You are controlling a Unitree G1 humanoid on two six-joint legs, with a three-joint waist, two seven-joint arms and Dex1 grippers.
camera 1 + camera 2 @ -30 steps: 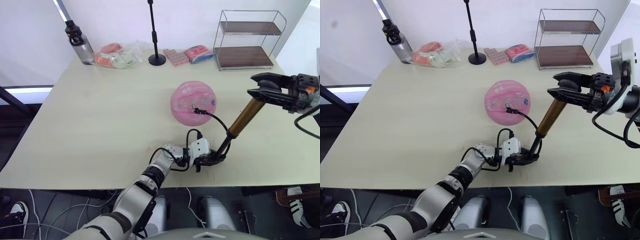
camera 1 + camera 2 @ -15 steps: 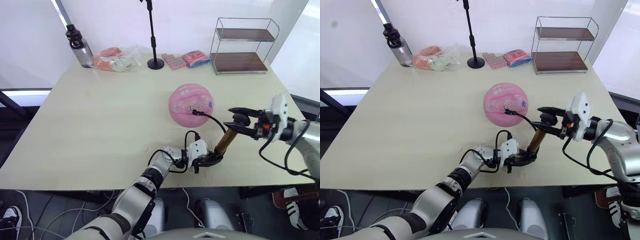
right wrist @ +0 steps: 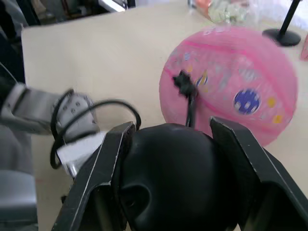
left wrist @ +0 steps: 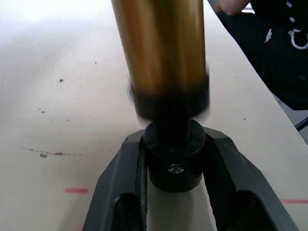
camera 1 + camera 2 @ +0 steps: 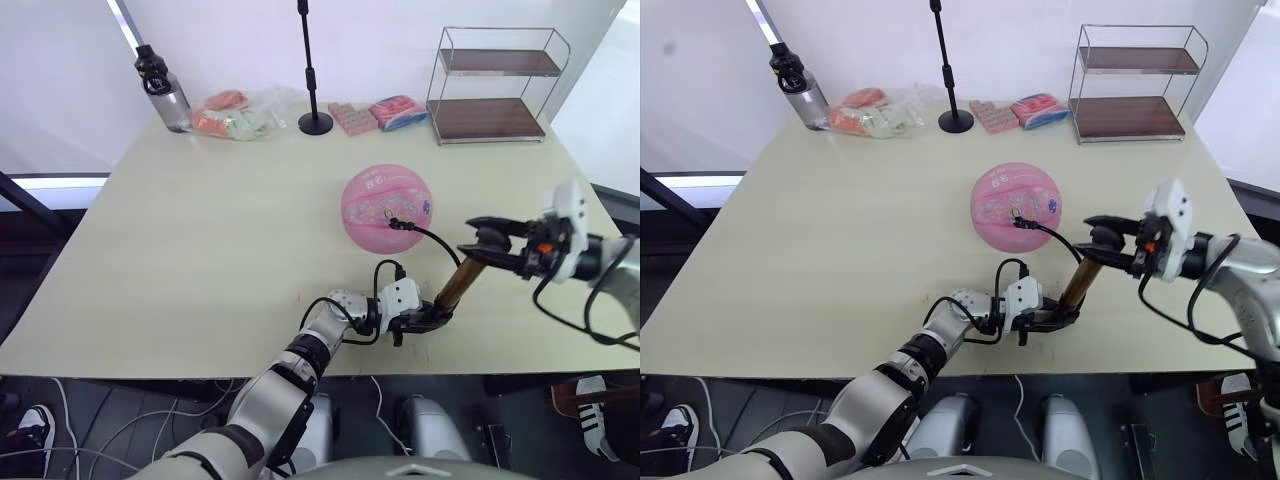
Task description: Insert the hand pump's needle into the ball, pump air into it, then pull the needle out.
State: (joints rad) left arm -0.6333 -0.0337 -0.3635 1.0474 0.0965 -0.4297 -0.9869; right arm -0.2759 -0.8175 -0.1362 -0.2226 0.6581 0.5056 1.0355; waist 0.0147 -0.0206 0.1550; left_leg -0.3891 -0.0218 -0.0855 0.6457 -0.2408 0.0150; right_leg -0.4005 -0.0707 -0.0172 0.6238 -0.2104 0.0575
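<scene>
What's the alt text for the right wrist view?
The right tool grips the hand pump by its black handle, above a pale table. Beyond it, the black hose fitting sits plugged into the pink ball.

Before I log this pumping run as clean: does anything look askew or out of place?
Nothing stands out. The hand pump leans between the left hand, shut on its base, and the right hand, shut on its handle. The hose's fitting sits in the round ball.
</scene>
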